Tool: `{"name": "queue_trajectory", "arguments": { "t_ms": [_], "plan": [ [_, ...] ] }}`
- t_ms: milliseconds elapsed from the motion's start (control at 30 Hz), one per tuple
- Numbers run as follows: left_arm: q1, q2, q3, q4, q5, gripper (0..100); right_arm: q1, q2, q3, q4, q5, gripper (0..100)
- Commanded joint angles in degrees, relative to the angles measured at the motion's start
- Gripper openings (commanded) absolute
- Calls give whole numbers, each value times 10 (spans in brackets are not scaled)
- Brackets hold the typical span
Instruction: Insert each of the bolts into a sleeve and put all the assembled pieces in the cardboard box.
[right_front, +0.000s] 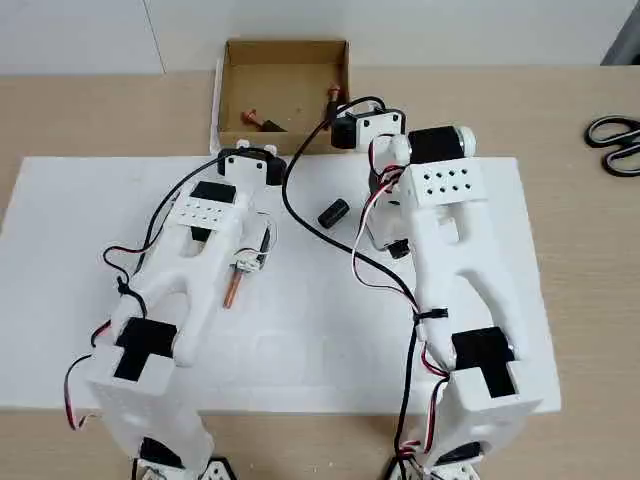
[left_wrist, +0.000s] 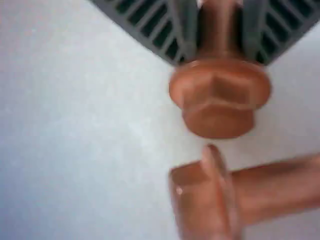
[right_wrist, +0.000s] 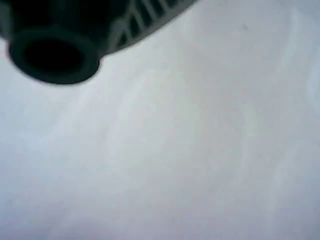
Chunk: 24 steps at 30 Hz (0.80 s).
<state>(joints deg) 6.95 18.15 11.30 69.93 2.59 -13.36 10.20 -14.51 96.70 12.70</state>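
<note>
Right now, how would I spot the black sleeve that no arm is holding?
On the white sheet, look between the two arms, on the cardboard box's side. The loose sleeve is a short black tube lying alone on the sheet; the other sleeve is clamped in the right gripper.

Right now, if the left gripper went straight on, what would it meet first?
The left gripper would likely press its held bolt into the white sheet; a second bolt lies close, depth unclear.

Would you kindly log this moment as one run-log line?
left gripper: holds bolt | right gripper: holds sleeve | sheet: spare bolt, spare sleeve | box: pieces inside
</note>
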Motion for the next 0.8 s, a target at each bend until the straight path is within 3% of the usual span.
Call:
{"name": "queue_trajectory", "arguments": {
  "t_ms": [0,433,767],
  "plan": [
    [-4,-4,1,-36,4,8,1,-35,-4,3,4,4],
    [-4,-18,-10,-31,25,6,1,-39,-6,3,6,4],
    [-5,-181,-11,20,18,6,0,-53,-28,9,6,4]
  ]
}}
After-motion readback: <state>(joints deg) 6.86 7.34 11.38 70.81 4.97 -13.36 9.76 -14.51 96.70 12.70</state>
